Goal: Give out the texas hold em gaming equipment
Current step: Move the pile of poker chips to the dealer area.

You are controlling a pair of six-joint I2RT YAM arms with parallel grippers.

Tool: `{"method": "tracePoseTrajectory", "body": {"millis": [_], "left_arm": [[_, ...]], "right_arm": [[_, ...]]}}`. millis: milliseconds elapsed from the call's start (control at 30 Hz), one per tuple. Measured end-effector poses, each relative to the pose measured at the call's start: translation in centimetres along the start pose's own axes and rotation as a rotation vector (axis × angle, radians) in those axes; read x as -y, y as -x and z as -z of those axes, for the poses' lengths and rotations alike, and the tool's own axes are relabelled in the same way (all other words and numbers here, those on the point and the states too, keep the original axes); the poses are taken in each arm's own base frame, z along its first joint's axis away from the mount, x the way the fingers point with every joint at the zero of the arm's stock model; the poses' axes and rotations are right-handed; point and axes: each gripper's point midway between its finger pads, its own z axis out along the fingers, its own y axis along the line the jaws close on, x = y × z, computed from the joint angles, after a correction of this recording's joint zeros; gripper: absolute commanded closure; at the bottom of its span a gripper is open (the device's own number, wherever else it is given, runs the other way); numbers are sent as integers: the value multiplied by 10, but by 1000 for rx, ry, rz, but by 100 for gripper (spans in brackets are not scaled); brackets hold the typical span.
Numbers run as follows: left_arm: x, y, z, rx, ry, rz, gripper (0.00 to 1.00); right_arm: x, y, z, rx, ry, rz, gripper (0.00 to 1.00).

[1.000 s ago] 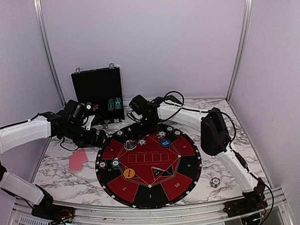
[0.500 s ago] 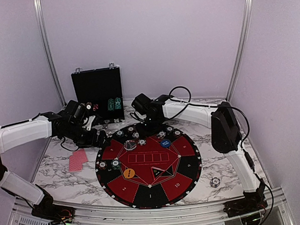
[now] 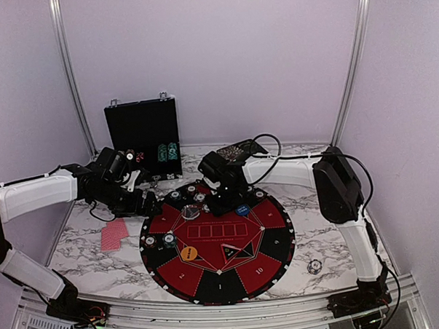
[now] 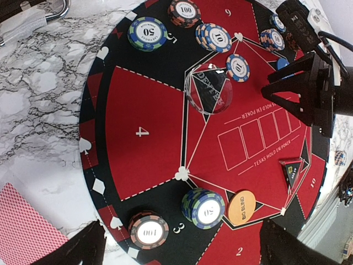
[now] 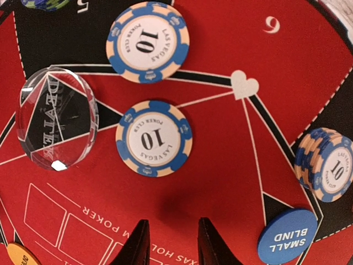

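From above, the round mat (image 3: 218, 270) lies at the middle of the tabletop (image 3: 78, 254). The black case (image 3: 144, 135) stands at the far edge, toward the left. The red-backed cards (image 3: 115, 234) lie face down between the mat and the left edge. One lone chip (image 3: 314, 266) sits toward the near right corner. The left fingers (image 3: 146, 205) hang at the mat's far left rim, and the right fingers (image 3: 220, 204) are over its far part.

In the left wrist view, the left fingers are spread wide with nothing between them. Below them, on the mat's rim, a stack of 50 chips (image 4: 204, 208) and a stack of 100 chips (image 4: 148, 230) rest near the orange disc (image 4: 241, 207). The clear dealer disc (image 4: 208, 91) lies closer to the mat's middle.

In the right wrist view, the right fingers stand a narrow gap apart and hold nothing; bare red mat shows between them. Just past their tips lies a single 10 chip (image 5: 154, 138). The blue small-blind disc (image 5: 287, 236) lies to one side and the clear dealer disc to the other.
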Motion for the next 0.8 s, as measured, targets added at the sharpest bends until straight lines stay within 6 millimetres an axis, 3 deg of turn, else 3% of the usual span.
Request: {"method": "tracePoseTrajectory", "body": {"millis": [433,800], "left_arm": [[0,0,0,-1,1,0,1],[-1,0,0,0,1,1,1]], "right_arm": [[-11,21,-18,42,40,-20,75],[-6,42,-26,75,55,-44,76]]}}
